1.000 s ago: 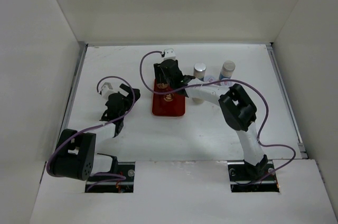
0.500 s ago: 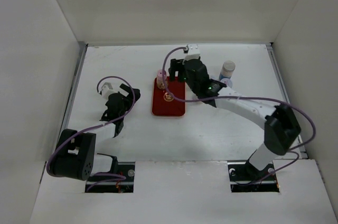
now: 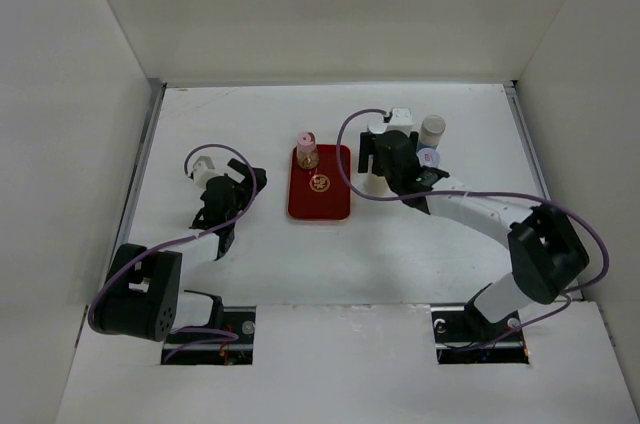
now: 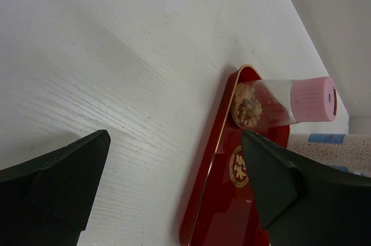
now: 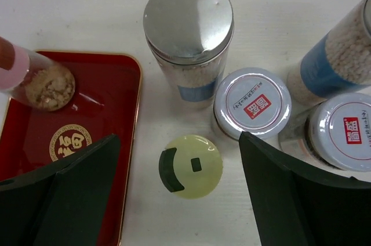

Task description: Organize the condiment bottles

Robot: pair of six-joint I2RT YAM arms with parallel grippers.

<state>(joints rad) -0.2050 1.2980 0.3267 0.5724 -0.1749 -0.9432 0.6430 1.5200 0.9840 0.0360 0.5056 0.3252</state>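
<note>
Red glossy tray, clear cylindrical shaker jars.
Top view: flat red tray [image 3: 320, 202] bears one pink-lidded jar [image 3: 307, 151] at its far-left corner. Left wrist: left gripper [image 4: 174, 141] gapes wide, holding nothing, over the white wood-grain table [image 4: 116, 54]. Right wrist: right gripper [image 5: 178, 141] spread wide, unladen, above the silver-lidded jar [image 5: 188, 22] and the round yellow-lidded jar [image 5: 191, 166].

Bright, even diffuse light; faint soft shadows; dull sheen on silver lid [image 5: 188, 20].
</note>
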